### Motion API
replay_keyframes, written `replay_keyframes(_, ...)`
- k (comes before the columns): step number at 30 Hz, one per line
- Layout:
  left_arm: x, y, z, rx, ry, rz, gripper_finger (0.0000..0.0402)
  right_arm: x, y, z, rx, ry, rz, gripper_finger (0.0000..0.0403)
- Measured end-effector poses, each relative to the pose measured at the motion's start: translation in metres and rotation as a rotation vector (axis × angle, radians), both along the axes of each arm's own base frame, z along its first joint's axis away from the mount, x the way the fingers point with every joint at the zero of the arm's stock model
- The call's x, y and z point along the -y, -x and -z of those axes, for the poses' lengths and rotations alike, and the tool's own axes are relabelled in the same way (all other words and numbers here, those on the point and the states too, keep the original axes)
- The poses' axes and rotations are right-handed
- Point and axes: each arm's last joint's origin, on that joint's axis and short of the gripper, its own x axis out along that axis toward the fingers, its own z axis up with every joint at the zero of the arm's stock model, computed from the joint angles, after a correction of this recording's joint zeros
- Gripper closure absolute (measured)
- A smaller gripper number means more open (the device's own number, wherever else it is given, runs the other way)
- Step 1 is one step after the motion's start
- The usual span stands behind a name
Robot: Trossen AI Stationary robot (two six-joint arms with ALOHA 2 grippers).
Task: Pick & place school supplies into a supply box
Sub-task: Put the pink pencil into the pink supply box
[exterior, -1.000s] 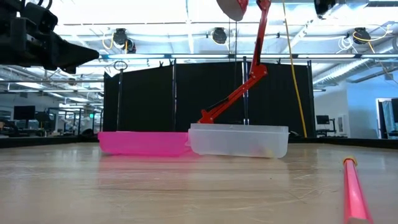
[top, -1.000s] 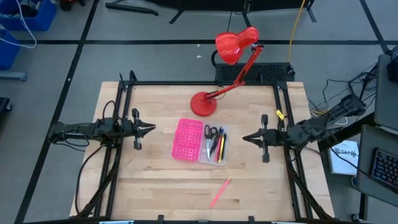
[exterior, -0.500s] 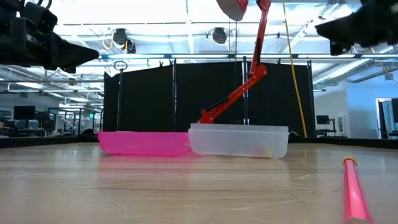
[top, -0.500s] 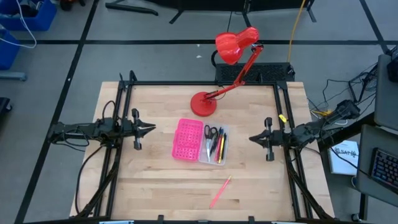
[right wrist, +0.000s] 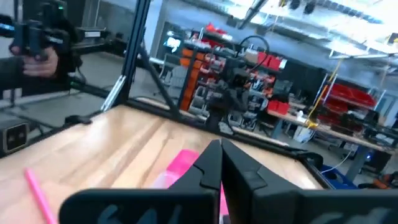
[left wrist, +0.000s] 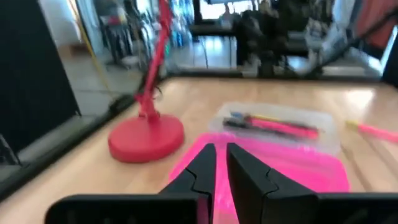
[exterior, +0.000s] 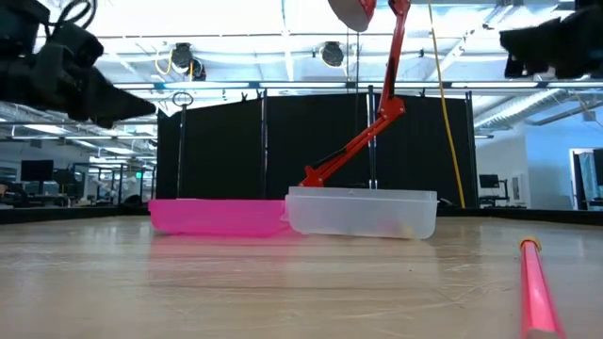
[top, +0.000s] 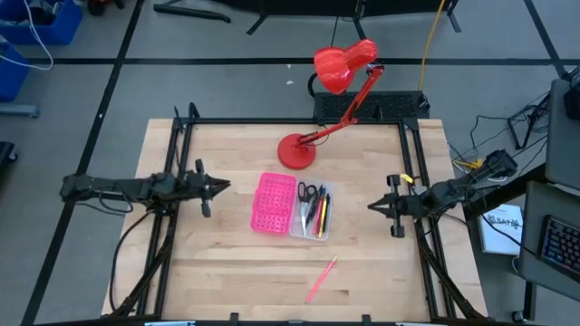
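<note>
The supply box lies open mid-table, its pink holed half (top: 274,202) beside its clear half (top: 314,211). Black-handled scissors (top: 308,192) and black, red and yellow pens (top: 319,215) lie in the clear half. One pink pen (top: 322,278) lies on the wood nearer the near edge and also shows in the low view (exterior: 535,292). My left gripper (top: 227,186) hovers left of the box, shut, pointing at it; its wrist view shows the fingers (left wrist: 219,152) nearly together. My right gripper (top: 370,206) hovers right of the box, shut (right wrist: 218,148).
A red desk lamp stands with its round base (top: 296,150) just beyond the box, and its head (top: 344,63) reaches past the far edge. Black frame rails (top: 181,163) run along the table's left and right sides. Bare wood (top: 236,272) surrounds the pink pen.
My right gripper has drawn back toward the table's right edge, away from the box, and come lower. My left gripper has tipped its nose downward a little while staying left of the box. The box and pens have not moved.
</note>
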Motion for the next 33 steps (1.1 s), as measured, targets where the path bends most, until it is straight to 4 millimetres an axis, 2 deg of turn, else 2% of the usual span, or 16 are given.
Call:
replay_keyframes(3,0.005,-0.007,-0.019,-0.053,-0.006,0.030,0.0381,0.001,0.002,-0.010,0.119,-0.035,0.007,0.0403)
replay_keyframes(7,0.017,-0.030,-0.064,-0.131,-0.013,0.020,0.0394,0.000,0.000,-0.006,0.080,-0.007,0.008,0.0403)
replay_keyframes(10,0.033,-0.057,-0.100,-0.257,-0.032,0.032,0.0397,0.001,0.001,-0.009,0.105,-0.019,0.009,0.0403)
replay_keyframes(14,0.060,-0.108,-0.129,-0.509,-0.044,-0.013,0.0396,0.000,0.000,-0.006,0.083,-0.021,0.006,0.0403)
replay_keyframes(16,0.074,-0.135,-0.135,-0.642,-0.022,-0.042,0.0398,0.000,0.000,-0.007,0.086,-0.024,0.002,0.0403)
replay_keyframes(20,0.099,-0.188,-0.154,-0.736,0.053,-0.156,0.0395,-0.001,0.000,-0.007,0.087,-0.031,-0.028,0.0403)
replay_keyframes(23,0.119,-0.231,-0.163,-0.697,0.142,-0.198,0.0385,-0.003,0.000,-0.007,0.088,-0.043,-0.103,0.0403)
replay_keyframes(27,0.145,-0.277,-0.173,-0.612,0.277,-0.175,0.0380,-0.006,0.002,-0.008,0.103,-0.078,-0.222,0.0403)
replay_keyframes(30,0.167,-0.305,-0.171,-0.598,0.279,-0.117,0.0379,-0.010,0.004,-0.009,0.112,-0.080,-0.375,0.0403)
replay_keyframes(33,0.184,-0.329,-0.165,-0.618,0.363,-0.004,0.0379,-0.014,0.007,-0.011,0.135,-0.054,-0.561,0.0403)
